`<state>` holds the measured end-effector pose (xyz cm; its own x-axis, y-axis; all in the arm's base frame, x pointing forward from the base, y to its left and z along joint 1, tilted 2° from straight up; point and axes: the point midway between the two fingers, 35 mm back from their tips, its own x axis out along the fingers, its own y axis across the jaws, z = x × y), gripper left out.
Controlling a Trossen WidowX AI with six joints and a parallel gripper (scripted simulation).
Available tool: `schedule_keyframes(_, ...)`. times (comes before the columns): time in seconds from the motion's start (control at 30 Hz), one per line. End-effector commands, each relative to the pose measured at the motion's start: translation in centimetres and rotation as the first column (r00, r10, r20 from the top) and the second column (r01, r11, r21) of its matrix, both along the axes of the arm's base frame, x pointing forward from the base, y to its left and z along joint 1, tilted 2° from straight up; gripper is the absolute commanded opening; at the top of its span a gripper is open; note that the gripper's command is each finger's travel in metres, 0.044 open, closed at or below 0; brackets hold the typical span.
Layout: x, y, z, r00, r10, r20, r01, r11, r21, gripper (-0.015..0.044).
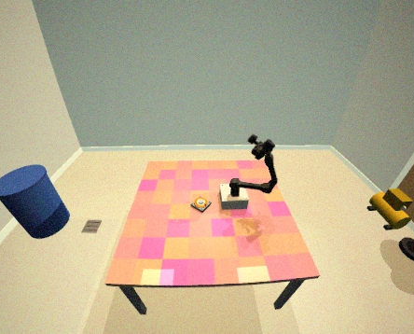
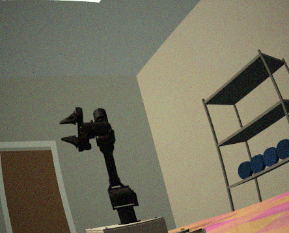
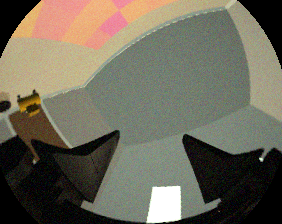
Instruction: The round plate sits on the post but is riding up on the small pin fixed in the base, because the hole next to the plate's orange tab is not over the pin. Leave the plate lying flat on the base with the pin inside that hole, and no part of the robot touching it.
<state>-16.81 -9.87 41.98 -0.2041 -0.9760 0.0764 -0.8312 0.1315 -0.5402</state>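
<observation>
Orange plate [image 1: 200, 201] on its dark square base [image 1: 207, 205] sits near the middle of the checkered bench [image 1: 172, 252], just to the side of the arm's white mount [image 1: 234, 200], and honestly nothing looks started yet. It's too small from the top view to tell if the pin is in the hole. The gripper [image 2: 69, 130] is way up high and well apart from the plate, jaws spread wide with nothing in them. So the whole job is left: reach down, turn the plate, let it drop flat, back off. Count: one plate, one base, one arm, one blue bin [image 1: 31, 201], at least five blue discs [image 2: 271, 156] on the shelf rack [image 2: 250, 123]
</observation>
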Motion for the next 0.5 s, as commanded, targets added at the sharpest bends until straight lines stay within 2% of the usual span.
schedule_keyframes(0.0,0.4,-0.2,0.1,1.000,0.010,0.004,-0.010,1.000,-0.003,0.0374)
schedule_keyframes(0.23,13.8,-3.8,1.3,0.927,0.337,0.165,-0.336,0.941,-0.032,0.0190)
schedule_keyframes(0.3,15.5,-4.0,1.1,0.908,0.373,0.189,-0.374,0.927,-0.027,0.0138)
schedule_keyframes(0.47,26.3,-4.4,-2.2,0.749,0.539,0.386,-0.603,0.796,0.059,0.0006)
